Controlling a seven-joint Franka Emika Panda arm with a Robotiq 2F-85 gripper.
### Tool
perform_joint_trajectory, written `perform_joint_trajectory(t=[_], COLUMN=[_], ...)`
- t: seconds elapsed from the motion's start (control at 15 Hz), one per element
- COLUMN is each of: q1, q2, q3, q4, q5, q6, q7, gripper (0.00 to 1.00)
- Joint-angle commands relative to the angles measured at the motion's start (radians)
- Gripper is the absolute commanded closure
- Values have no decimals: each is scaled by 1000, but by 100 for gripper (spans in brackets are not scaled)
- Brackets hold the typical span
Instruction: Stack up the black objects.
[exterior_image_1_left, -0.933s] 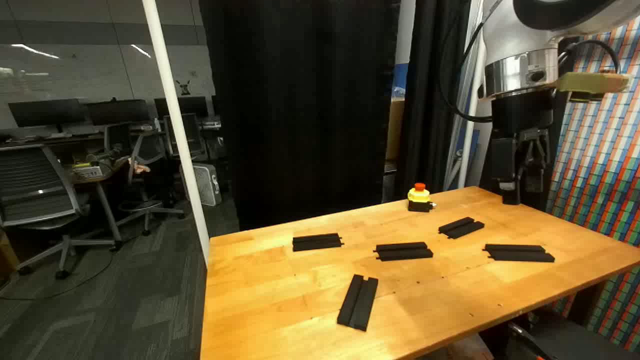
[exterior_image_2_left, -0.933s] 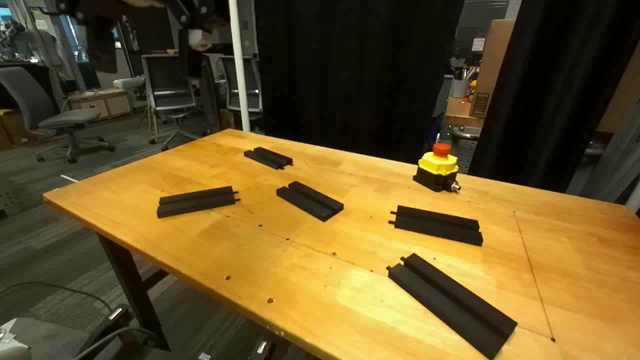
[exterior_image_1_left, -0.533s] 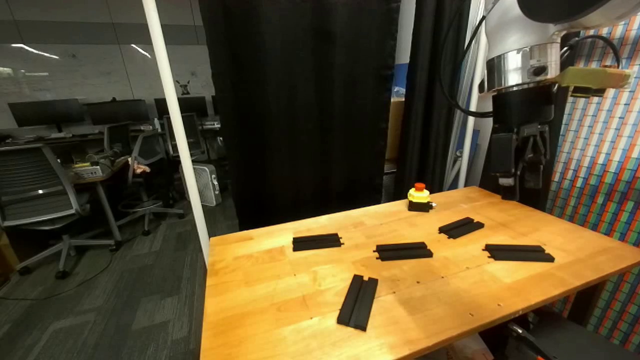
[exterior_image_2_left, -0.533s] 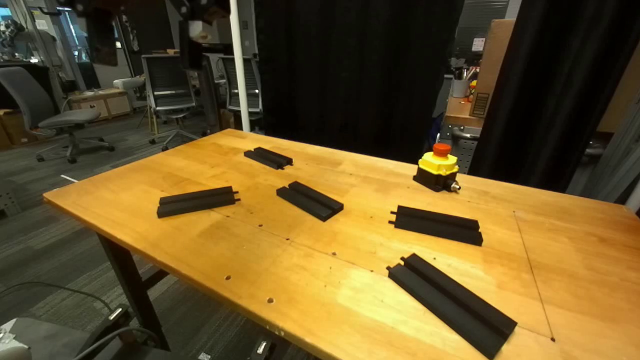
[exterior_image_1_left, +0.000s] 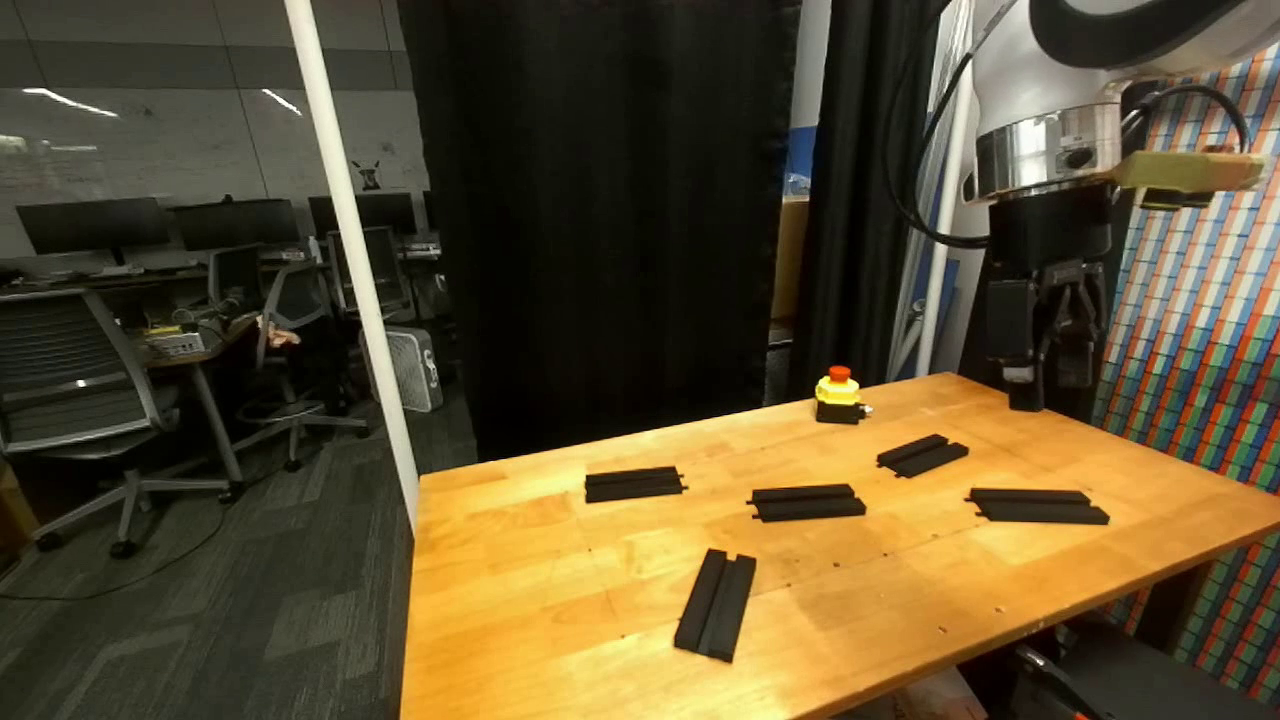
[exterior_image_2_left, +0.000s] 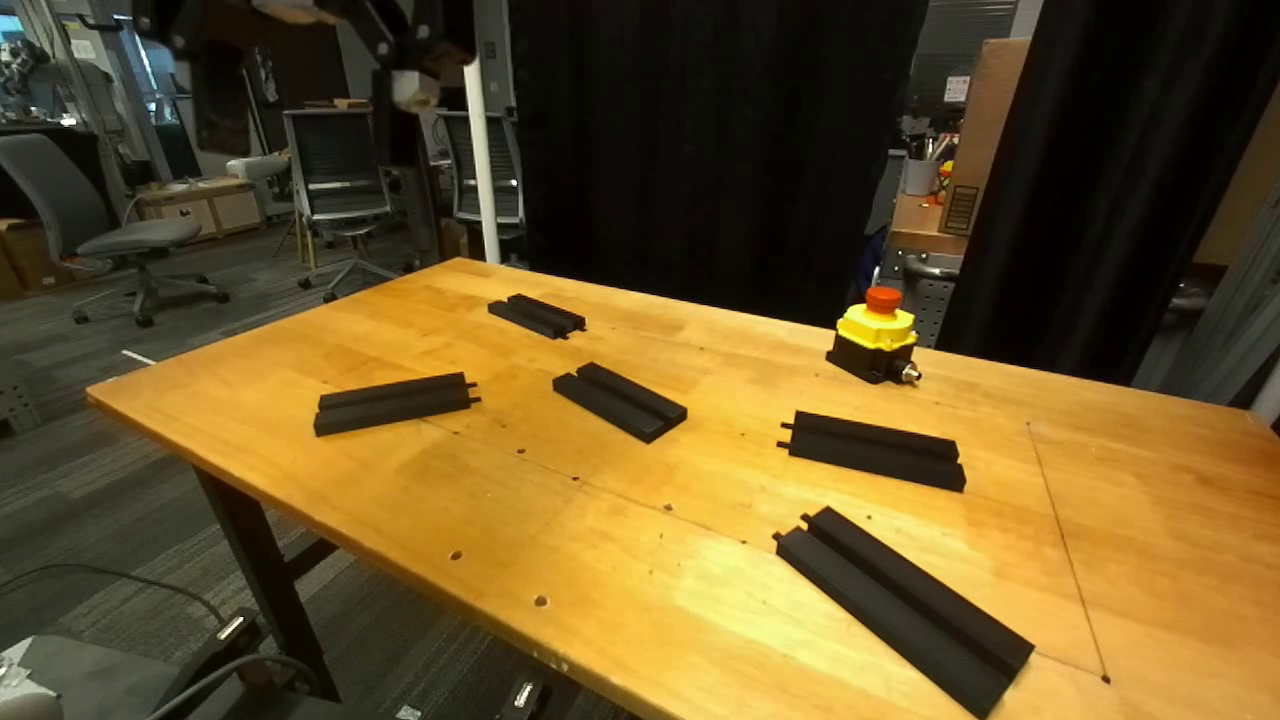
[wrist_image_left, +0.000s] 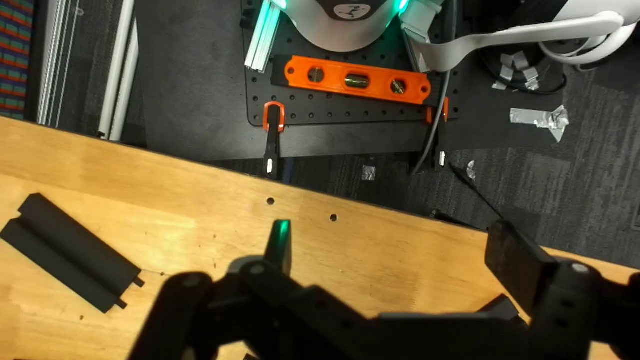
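The table (exterior_image_2_left: 600, 540) has a light wooden top with small dark holes (exterior_image_2_left: 541, 601) and thin lines (exterior_image_2_left: 1066, 545) in it. Five grooved black bars (exterior_image_2_left: 620, 402) lie flat on it, apart from one another and turned at several angles. In both exterior views, a yellow box (exterior_image_2_left: 876, 332) with a red top and a black base stands upright near a long edge.

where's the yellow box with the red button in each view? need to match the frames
In an exterior view: yellow box right of center, just below mid-height.
In an exterior view: yellow box right of center, mostly just above mid-height.
Wrist view: not visible.
Shared landmark: wooden tabletop, in all three views.
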Motion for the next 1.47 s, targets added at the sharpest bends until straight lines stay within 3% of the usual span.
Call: perform_joint_trajectory(t=[0.0, 0.67, 1.4], q1=[-27, -199, -321], q2=[-6, 30, 257], q3=[-14, -37, -58], q4=[-22, -138, -172], q5=[-39, 14, 203], q6=[49, 336, 595], q7=[10, 329, 628], gripper=[0, 0, 0])
